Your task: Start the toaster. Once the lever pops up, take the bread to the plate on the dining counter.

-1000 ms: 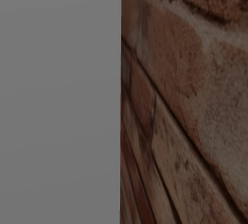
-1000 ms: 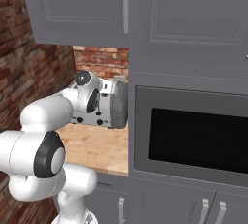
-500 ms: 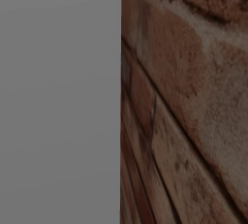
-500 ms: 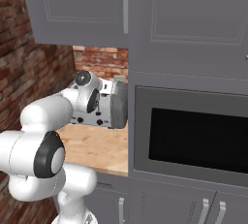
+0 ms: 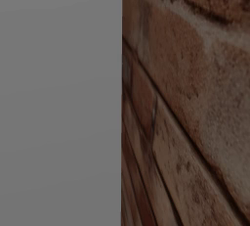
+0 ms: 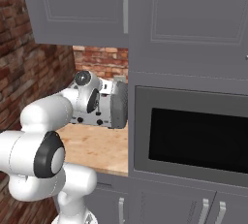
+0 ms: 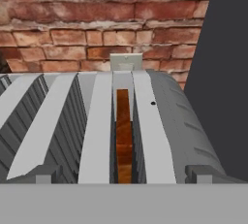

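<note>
Hand view looks down on the toaster (image 7: 121, 126), where the bread (image 7: 123, 136) sits upright in the right slot. The gripper (image 7: 123, 177) hangs spread wide just above, holding nothing. A brick wall (image 7: 97, 24) stands behind, with a white outlet (image 7: 126, 62). Right base view puts the toaster (image 6: 109, 104) on a wooden counter (image 6: 92, 145) beside the microwave (image 6: 193, 136), half hidden by the arm (image 6: 48, 121).
</note>
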{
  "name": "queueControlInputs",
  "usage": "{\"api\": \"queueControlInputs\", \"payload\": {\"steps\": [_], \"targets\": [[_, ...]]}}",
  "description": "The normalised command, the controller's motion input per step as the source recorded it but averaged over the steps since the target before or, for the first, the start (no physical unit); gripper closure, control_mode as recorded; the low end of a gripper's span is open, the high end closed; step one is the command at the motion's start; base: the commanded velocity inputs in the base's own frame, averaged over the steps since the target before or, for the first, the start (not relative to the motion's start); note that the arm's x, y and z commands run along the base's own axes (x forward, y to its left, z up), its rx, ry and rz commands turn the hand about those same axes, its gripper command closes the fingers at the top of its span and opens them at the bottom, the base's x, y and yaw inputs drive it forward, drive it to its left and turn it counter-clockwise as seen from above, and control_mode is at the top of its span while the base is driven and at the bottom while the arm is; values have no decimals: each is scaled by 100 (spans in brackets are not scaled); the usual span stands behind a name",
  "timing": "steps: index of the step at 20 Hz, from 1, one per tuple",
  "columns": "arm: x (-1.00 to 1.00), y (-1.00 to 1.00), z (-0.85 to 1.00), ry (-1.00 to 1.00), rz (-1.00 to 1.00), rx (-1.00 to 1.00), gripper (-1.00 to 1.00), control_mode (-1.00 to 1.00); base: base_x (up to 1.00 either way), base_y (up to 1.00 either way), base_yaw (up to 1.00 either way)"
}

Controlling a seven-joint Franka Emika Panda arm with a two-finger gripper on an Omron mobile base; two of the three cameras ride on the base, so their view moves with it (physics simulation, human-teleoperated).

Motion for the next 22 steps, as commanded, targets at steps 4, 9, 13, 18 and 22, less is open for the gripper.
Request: {"api": "queueControlInputs", "payload": {"steps": [4, 9, 13, 18, 22], "targets": [[0, 0, 0, 0, 0, 0, -100, -100, 0, 0, 0], [0, 0, 0, 0, 0, 0, -100, -100, 0, 0, 0], [0, 0, 0, 0, 0, 0, -100, -100, 0, 0, 0], [0, 0, 0, 0, 0, 0, -100, -100, 0, 0, 0], [0, 0, 0, 0, 0, 0, -100, -100, 0, 0, 0]]}}
